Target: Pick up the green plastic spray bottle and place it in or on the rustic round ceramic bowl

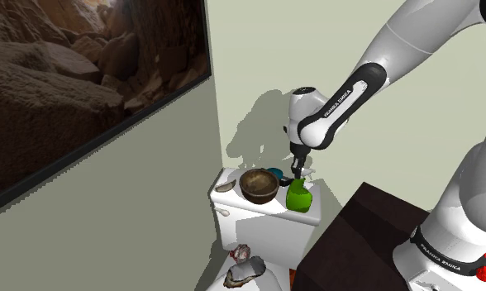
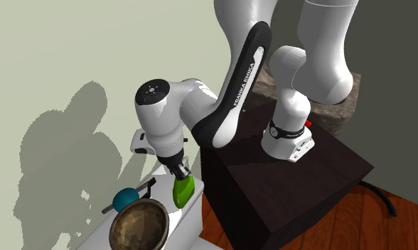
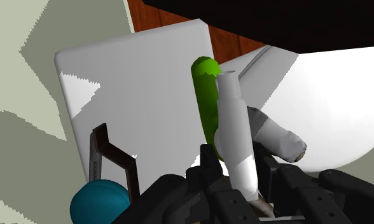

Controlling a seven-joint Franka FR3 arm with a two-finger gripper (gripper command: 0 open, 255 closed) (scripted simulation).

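The hand [image 3: 240, 170] pinches the pale trigger head of the green spray bottle [image 1: 299, 197], which is at centre-right of the shoulder view, by the edge of the white tank lid [image 3: 141, 83]. Held so high, the bottle may swing or slip free when lifted. Its base could then knock the brown bowl [image 1: 259, 185] just beside it, or the teal ball [image 2: 122, 200].

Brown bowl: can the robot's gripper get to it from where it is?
Probably yes. The gripper, clasping the green bottle, is right beside the brown bowl on the white tank. The bowl's open top faces up, and nothing stands between them.
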